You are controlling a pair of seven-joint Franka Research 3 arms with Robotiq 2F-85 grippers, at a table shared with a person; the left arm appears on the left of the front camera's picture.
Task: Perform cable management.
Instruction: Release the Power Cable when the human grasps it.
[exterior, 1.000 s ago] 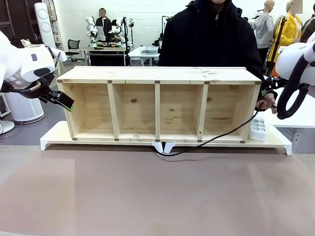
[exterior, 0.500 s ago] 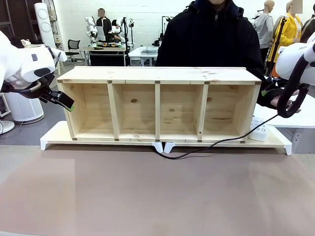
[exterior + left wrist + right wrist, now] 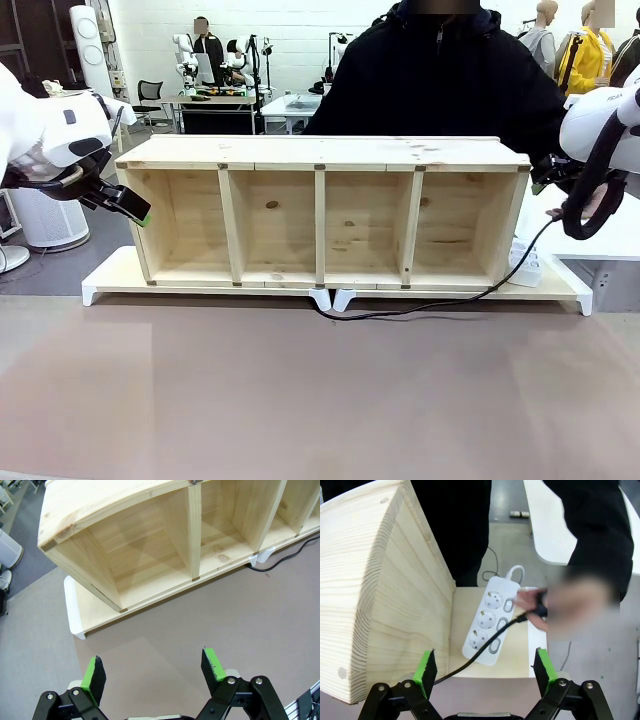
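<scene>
The cable (image 3: pixel 420 308) is a thin black cord. It lies on the brown table in front of the wooden shelf (image 3: pixel 320 152) and rises past the shelf's right end to a person's hand (image 3: pixel 585 205). In the right wrist view that hand (image 3: pixel 555 605) holds the plug end just beside the white power strip (image 3: pixel 487 625), and the cable (image 3: pixel 451 674) trails down toward my left finger. My right gripper (image 3: pixel 485 672) hangs open above the strip and shows by the shelf's right end (image 3: pixel 545 183). My left gripper (image 3: pixel 140 213) is open and empty (image 3: pixel 152 669) off the shelf's left end.
The four-compartment shelf stands on a pale wooden base with white feet (image 3: pixel 110 275) and spans most of the table's width. A person in a dark jacket (image 3: pixel 440 80) stands right behind it. The thick black hose (image 3: pixel 590 185) of my right arm loops near the person's hand.
The person's hand has moved right with the plug end, and the cable's slack now lies flatter on the table. Both grippers have stayed in place.
</scene>
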